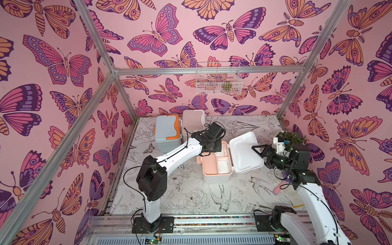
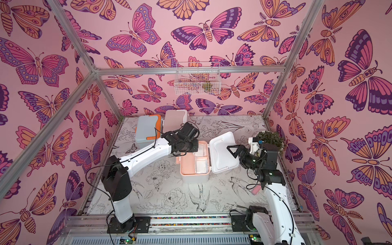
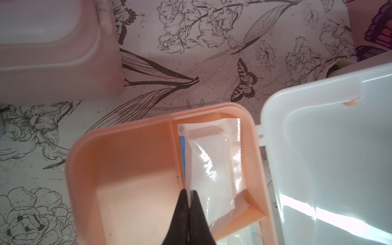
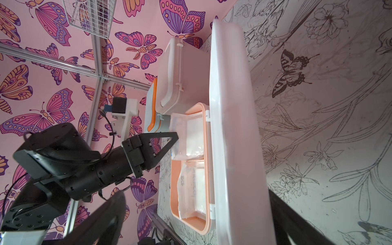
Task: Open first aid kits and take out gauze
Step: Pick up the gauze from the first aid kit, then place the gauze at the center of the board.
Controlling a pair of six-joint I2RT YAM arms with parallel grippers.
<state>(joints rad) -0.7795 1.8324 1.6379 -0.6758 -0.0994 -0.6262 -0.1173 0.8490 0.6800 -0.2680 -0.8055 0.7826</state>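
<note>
Left wrist view gives us the closest look: the left gripper (image 3: 189,192) has its two black fingers (image 3: 179,214) pressed together on one edge of a gauze packet (image 3: 214,161), with only the thin clear plastic between the tips. The pinched edge runs beside the divider (image 3: 176,152) of the peach tray (image 3: 127,169). From the fingers the packet stretches away across the small compartment on the hinge side, its white pad tilted and glinting. We cannot tell whether its far end rests on the compartment floor.

In both top views we find the white case (image 1: 216,179) near the middle of the table (image 1: 191,197), its lid (image 1: 244,157) swung open toward the right arm. The left wrist hangs over the far end of the tray. A second gauze packet (image 1: 223,165) lies flat in the neighbouring small compartment, apart from both grippers.

The right gripper (image 1: 256,150) sits at the lid. In the right wrist view its fingers (image 4: 101,214) stand wide apart with the lid's rim passing between them, clamped on nothing that we can see.

The blue-grey case (image 1: 167,132) and the beige-pink case (image 1: 193,121) stand closed side by side at the far edge of the table, behind the left arm, and a potted plant (image 1: 292,136) sits behind the right wrist
</note>
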